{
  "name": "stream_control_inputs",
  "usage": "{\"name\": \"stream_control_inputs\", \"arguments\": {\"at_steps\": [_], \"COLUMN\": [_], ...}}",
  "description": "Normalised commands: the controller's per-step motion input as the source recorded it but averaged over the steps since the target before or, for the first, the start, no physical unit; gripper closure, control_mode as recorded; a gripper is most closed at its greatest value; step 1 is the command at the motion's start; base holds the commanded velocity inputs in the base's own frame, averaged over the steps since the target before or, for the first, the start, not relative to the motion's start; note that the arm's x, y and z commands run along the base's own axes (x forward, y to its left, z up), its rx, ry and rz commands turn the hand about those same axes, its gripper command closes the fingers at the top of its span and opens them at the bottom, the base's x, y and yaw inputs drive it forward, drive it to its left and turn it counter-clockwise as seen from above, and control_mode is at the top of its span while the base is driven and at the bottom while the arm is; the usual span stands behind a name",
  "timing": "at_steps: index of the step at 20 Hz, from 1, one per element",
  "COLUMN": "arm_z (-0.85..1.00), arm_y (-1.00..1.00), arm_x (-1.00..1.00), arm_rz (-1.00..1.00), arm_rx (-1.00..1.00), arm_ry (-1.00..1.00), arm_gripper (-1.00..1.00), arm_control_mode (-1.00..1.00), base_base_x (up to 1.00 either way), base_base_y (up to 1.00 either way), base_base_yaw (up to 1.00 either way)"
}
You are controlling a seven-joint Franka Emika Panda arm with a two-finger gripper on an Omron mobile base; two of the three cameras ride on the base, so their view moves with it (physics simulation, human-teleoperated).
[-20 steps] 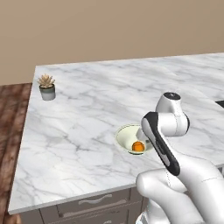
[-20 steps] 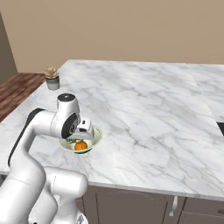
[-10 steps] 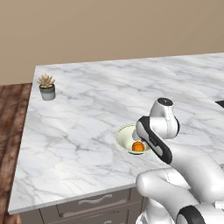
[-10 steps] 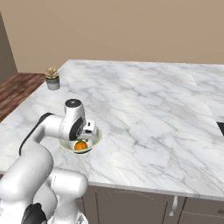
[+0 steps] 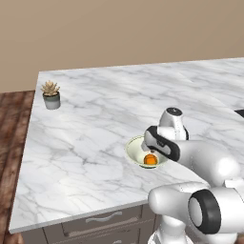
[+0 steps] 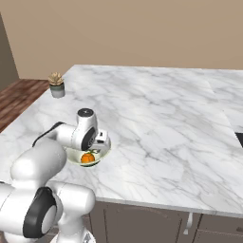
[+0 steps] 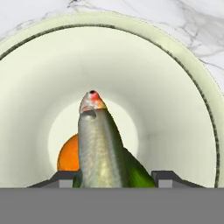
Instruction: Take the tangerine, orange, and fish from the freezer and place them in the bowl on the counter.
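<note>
Bowl (image 5: pixel 135 147) on the counter (image 5: pixel 95 124), left base view: the gripper (image 5: pixel 153 148) hangs right over it, an orange fruit (image 5: pixel 150 159) just beneath the jaws. Right base view: the same fruit sits in the bowl, below the hand. Hand view: jaws clamped on the fish (image 7: pixel 101 146), which points down into the bowl; the fruit lies beyond it, left of the jaws.

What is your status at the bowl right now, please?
Fingers shut on fish, nose down over bowl. One orange fruit already inside. Nothing in the way on counter.
</note>
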Motion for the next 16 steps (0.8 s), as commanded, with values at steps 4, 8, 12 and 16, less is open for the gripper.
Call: {"name": "stream_control_inputs", "arguments": {"at_steps": [4,8,12,16], "arm_z": [-0.44,-0.23,0.00,0.12], "arm_y": [0.00,0.00,0.00,0.00], "arm_x": [0.15,0.12,0.00,0.00], "arm_rz": [0.00,0.00,0.00,0.00], "arm_rx": [0.00,0.00,0.00,0.00], "arm_ry": [0.00,0.00,0.00,0.00], "arm_gripper": [1.00,-1.00,-1.00,-1.00], "arm_control_mode": [-1.00,-1.00,-1.00,-1.00], "base_base_x": [0.00,0.00,0.00,0.00], "base_base_y": [0.00,0.00,0.00,0.00], "base_base_yaw": [0.00,0.00,0.00,0.00]}}
